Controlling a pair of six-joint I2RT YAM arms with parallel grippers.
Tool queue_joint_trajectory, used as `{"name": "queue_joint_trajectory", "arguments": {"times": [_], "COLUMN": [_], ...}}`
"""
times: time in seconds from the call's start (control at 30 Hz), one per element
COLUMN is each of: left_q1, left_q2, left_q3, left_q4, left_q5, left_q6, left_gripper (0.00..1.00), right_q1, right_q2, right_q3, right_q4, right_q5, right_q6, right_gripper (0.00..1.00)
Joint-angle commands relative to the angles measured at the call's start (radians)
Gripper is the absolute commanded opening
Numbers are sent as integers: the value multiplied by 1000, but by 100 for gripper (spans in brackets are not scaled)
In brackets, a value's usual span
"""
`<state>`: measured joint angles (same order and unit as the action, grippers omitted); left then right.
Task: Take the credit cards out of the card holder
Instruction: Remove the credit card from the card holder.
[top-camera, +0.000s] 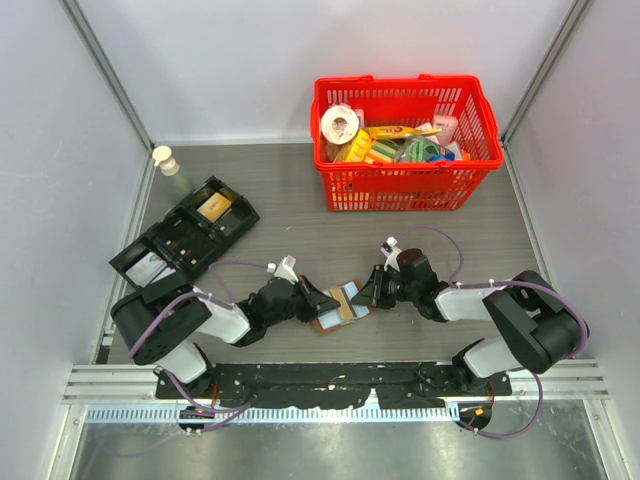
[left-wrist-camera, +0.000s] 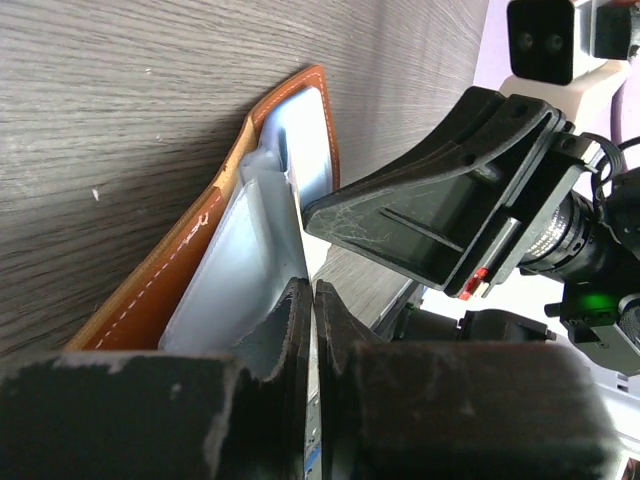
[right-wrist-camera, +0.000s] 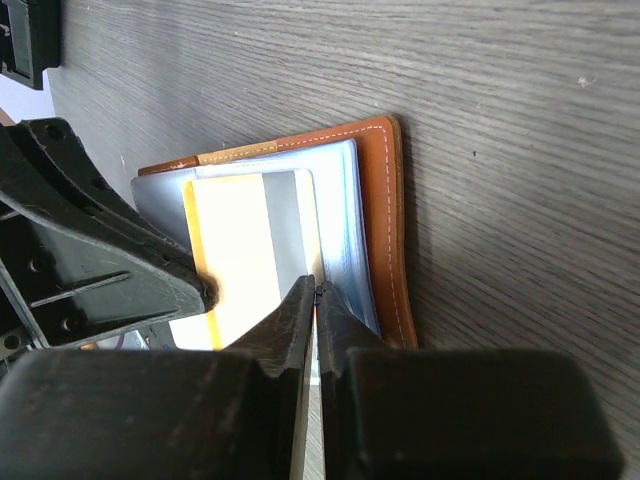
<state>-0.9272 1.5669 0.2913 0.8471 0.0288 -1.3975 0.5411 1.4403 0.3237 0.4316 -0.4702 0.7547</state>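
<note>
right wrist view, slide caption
Right gripper pinches the open card holder at its pale sleeve, beside a yellow card

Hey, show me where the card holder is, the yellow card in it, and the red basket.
card holder (right-wrist-camera: 385, 200), right wrist view, on its brown stitched leather edge.
yellow card (right-wrist-camera: 235, 250), right wrist view, on its yellow face.
red basket (top-camera: 400, 190), top external view, on its front wall.

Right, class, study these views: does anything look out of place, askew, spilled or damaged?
Nothing is spilled or broken. Two things look askew: the black tray sits diagonally on the table at the left, and the card holder lies open with a pale inner leaf lifted off its brown cover, pinched in the left gripper.
</note>
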Motion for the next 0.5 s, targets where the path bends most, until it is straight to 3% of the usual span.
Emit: {"name": "queue_joint_trajectory", "arguments": {"times": [0.0, 0.1, 0.2, 0.33, 0.47], "left_q1": [4, 4, 5, 5, 4], "left_q2": [-41, -16, 28, 85, 111], "left_q3": [32, 46, 57, 51, 57], "left_q4": [67, 70, 96, 158, 170], "left_q5": [-3, 8, 23, 26, 39], "left_q6": [14, 9, -4, -31, -43], "left_gripper": [6, 9, 20, 27, 27], "right_q1": [2, 2, 2, 2, 2], "right_q2": [40, 42, 45, 43, 46], "right_q3": [-23, -21, -18, -23, -25], "right_q4": [-148, -148, -148, -148, -145], "right_q5": [99, 100, 99, 100, 104], "right_q6": [-63, -64, -68, -69, -72], "right_gripper": [10, 10, 10, 10, 10]}}
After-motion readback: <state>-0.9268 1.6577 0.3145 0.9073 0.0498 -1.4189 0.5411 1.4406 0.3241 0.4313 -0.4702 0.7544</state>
